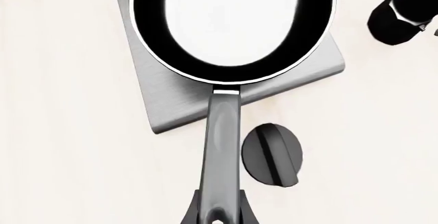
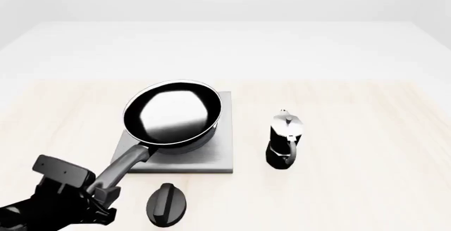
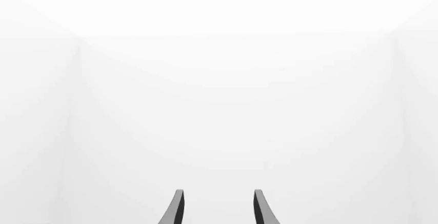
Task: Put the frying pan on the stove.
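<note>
No legible text, labels, brand marks, numbers or signs in any of the three views. Surfaces checked: round black frying pan with the long dark grey handle (image 2: 172, 116), flat square grey metal stove slab (image 2: 211, 157), black and silver moka pot (image 2: 284, 138), small black oval knob-like lid (image 2: 168, 204), pale wood-look table (image 2: 352, 188). All render as plain, unmarked material. The dark housing of the left arm, seen in the front view, carries no print either. The right wrist view shows only blank white and two dark finger tips, nothing written.
</note>
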`<state>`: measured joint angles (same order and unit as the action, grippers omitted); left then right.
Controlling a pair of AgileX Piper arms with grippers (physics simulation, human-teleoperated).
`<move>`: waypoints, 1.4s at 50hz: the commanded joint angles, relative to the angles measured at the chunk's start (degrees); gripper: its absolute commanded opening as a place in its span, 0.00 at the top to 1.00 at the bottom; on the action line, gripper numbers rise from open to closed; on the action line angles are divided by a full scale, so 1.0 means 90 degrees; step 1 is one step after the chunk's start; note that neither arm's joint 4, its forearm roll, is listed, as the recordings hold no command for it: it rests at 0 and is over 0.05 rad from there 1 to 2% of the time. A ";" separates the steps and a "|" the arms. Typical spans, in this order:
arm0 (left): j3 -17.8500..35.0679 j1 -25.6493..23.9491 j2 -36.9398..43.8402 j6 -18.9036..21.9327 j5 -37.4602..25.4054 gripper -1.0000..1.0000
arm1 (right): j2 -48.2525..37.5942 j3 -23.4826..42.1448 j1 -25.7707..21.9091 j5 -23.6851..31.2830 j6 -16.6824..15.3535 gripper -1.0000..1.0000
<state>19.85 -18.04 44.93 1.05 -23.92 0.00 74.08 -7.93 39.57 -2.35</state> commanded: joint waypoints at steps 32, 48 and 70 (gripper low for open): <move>-0.0161 0.0117 0.0301 0.0116 0.0598 1.00 | 0.0000 -0.0044 -0.0036 -0.0011 -0.0061 0.00; -0.0173 0.0414 0.0681 0.0298 0.0951 1.00 | 0.0000 -0.0063 -0.0064 -0.0021 -0.0082 0.00; -0.0143 0.0454 0.0871 0.0295 0.1061 0.00 | 0.0000 -0.0082 -0.0101 -0.0022 -0.0104 0.00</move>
<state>18.24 -14.13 52.69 3.56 -14.35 0.00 73.42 -8.69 39.39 -3.23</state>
